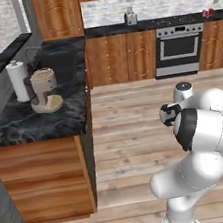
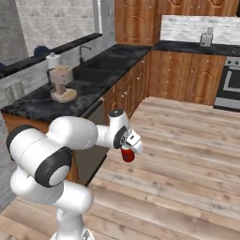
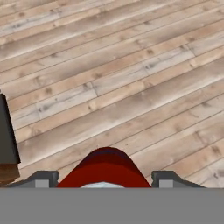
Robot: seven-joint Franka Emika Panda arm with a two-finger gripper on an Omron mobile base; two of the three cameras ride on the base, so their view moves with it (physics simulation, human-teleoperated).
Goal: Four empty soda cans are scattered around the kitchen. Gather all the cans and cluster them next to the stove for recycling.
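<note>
Between the dark fingers of the hand [image 2: 129,151], clenched on it, sits a smooth red cylindrical soda can [image 2: 127,155], above the pale wood plank floor [image 3: 131,87].

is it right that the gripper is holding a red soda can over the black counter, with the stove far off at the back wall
Not quite. The gripper does hold a red soda can, but over the wood plank floor, not the black counter; the hand view shows planks beneath it. The stove is indeed at the back wall.
</note>
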